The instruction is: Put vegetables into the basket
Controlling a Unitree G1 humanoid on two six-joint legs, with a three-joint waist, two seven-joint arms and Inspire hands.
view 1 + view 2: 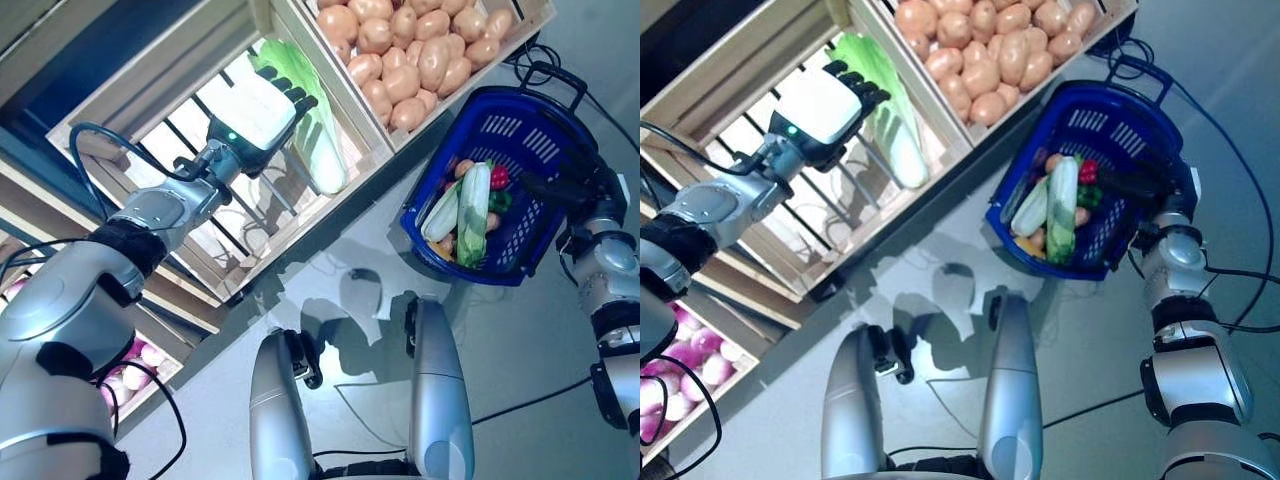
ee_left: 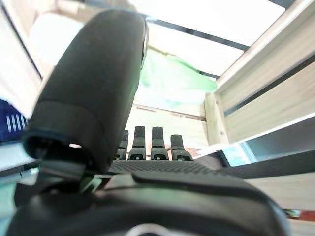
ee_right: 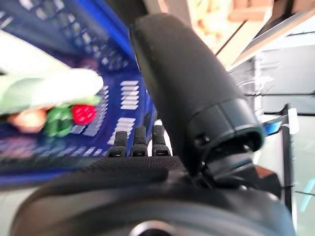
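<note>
Vegetables already fill part of the blue basket (image 1: 520, 150): a pale cabbage (image 1: 474, 205), a red pepper (image 1: 499, 177) and others lie inside, so the task looks partly done. The right hand (image 1: 1140, 182) reaches over the basket's rim by the handle; its fingers are open and do not grip. The left hand (image 1: 262, 108), fingers straight and empty, hovers inside the wooden crate (image 1: 150, 90), just beside a green-leafed cabbage (image 1: 315, 135) apparently next to go. No writing is legible.
</note>
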